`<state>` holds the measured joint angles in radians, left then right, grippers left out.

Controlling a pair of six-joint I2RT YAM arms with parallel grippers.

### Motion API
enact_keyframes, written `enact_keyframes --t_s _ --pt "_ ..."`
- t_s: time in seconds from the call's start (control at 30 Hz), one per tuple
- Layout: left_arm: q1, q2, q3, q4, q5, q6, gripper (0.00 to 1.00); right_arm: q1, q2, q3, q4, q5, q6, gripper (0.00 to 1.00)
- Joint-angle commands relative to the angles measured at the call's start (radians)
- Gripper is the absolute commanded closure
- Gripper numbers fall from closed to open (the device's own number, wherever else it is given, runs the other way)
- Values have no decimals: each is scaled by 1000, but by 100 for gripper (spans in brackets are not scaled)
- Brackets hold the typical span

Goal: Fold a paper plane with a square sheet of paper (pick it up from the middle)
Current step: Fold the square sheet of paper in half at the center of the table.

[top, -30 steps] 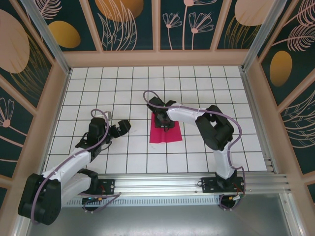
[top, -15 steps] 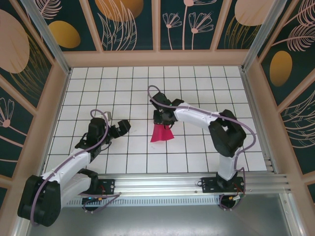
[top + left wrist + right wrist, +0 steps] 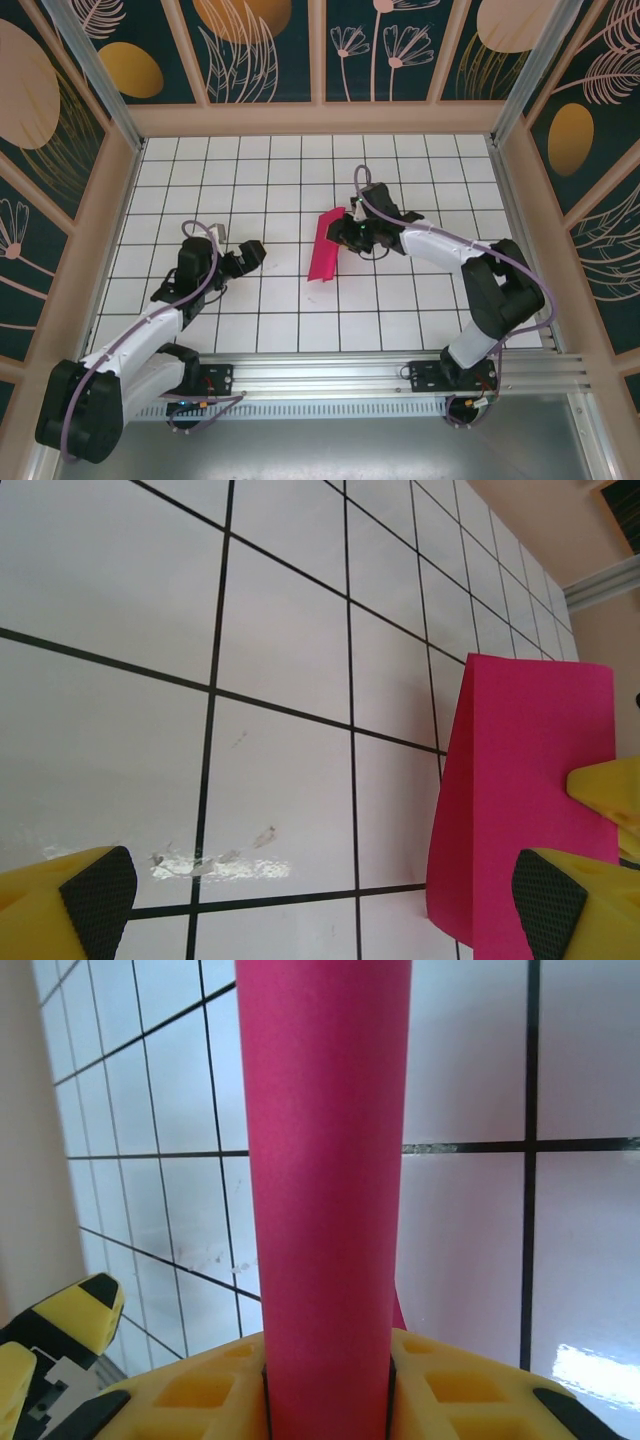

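Up since a second ago, right gripper (image 3: 352,232) is carrying the square sheet of paper (image 3: 324,252), jaws clamping its doubled-over middle above the centre tiles (image 3: 290,300), left gripper (image 3: 246,257) is waiting nearby with jaws wide apart, and limp paper is risking slipping or creasing crooked from that narrow pinch.

There is one sheet of paper (image 3: 325,246), magenta-pink. There are two robot arms: one left arm (image 3: 150,325) and one right arm (image 3: 480,290). Each arm carries one end effector, which makes two: the left end effector (image 3: 248,256) and the right end effector (image 3: 345,232). Each end effector has two yellow fingers (image 3: 95,900), four altogether. There is one table (image 3: 240,170), covered in white tiles.
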<state>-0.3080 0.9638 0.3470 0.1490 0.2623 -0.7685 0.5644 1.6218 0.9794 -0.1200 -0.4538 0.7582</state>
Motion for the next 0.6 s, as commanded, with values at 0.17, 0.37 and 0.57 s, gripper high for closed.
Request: enact_keyframes --t_s 0.17,0.37,0.57 --pt "-5 18 40 35 56 -40 2 -78 -17 -188 174 -151 -17 67" --pt "-6 37 36 58 71 -51 1 -103 -6 -172 30 -63 -129 57" --pt "-25 65 45 91 89 -49 1 -102 3 -188 -27 49 -151 43"
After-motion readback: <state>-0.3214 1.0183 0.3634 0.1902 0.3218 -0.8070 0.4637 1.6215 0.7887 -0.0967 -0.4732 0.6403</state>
